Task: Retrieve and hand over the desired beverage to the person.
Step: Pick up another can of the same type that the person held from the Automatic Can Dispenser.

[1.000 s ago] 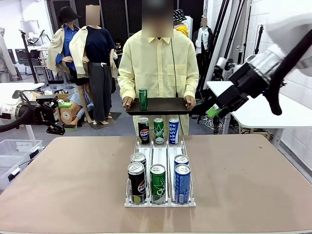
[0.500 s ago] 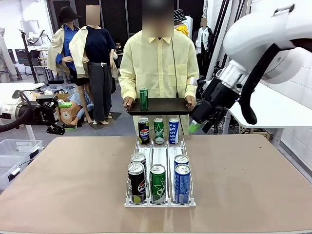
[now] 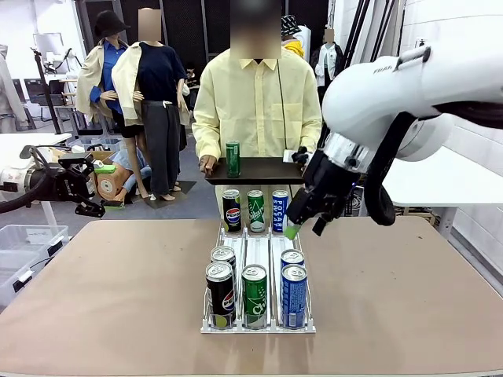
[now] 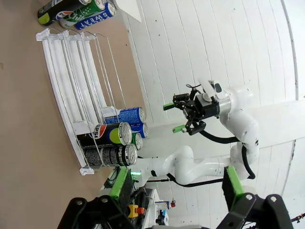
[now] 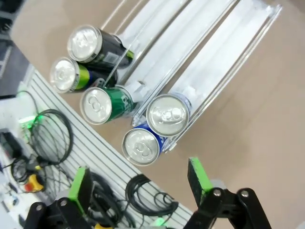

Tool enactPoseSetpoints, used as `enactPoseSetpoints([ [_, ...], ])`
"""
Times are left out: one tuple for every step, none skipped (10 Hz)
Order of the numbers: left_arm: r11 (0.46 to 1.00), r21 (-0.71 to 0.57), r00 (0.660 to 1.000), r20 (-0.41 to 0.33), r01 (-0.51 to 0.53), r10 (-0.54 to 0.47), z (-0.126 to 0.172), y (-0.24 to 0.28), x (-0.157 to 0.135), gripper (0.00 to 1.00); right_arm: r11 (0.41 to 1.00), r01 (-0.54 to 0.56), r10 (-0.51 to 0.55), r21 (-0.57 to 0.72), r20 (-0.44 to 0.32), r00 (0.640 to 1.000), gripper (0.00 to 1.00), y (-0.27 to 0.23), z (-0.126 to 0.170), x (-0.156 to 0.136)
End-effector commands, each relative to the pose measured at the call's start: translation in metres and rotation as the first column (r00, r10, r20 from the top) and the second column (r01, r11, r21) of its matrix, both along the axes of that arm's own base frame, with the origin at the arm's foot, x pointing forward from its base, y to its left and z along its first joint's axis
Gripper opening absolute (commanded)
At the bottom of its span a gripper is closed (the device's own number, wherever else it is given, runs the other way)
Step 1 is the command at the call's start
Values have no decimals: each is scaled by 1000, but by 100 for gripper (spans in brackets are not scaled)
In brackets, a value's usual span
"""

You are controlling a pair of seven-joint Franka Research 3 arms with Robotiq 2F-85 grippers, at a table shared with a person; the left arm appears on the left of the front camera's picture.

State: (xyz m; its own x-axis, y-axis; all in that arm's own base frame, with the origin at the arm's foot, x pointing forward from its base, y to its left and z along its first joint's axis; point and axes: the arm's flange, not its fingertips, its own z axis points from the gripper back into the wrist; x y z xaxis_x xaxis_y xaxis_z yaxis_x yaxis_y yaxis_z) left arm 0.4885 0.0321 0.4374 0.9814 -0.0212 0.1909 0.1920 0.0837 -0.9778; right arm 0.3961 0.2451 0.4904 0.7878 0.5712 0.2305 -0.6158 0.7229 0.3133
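The right arm's black, green-padded fingers (image 3: 293, 230) hang wide open, holding nothing. Just under them, two round blue metal drink cans (image 5: 167, 115) stand in the clear plastic rack (image 5: 224, 52). A can is probably light, hard and slippery; squeeze its round sides. The left arm's fingers (image 4: 119, 183) are open and empty.

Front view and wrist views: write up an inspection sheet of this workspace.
surface: brown table, bare around the white rack.
job's things: five cans in the rack, three behind its far end; green can upright on the black tray the person holds.
clutter: nothing seen.
grippers: right tool open over the rack's far right end; left tool open, off the table's left.
cables: black loops beyond the table edge.
surroundings: white table at right.
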Motion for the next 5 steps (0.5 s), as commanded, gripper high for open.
enactPoseSetpoints([
  [1000, 0, 1000, 3, -2, 2, 1, 1, 0, 100, 998, 27, -28, -57, -17, 999, 100, 12, -11, -5],
  [1000, 0, 1000, 3, -2, 2, 1, 1, 0, 100, 997, 27, -28, -73, -18, 999, 100, 17, -13, -8],
  [1000, 0, 1000, 3, -2, 2, 1, 1, 0, 100, 993, 29, -32, -113, -28, 999, 100, 28, -18, -12],
  [1000, 0, 1000, 3, -2, 2, 1, 1, 0, 100, 988, 23, -28, -154, -28, 999, 100, 35, -20, -15],
  [1000, 0, 1000, 3, -2, 2, 1, 1, 0, 100, 980, 23, -29, -197, -25, 999, 100, 42, -22, -20],
])
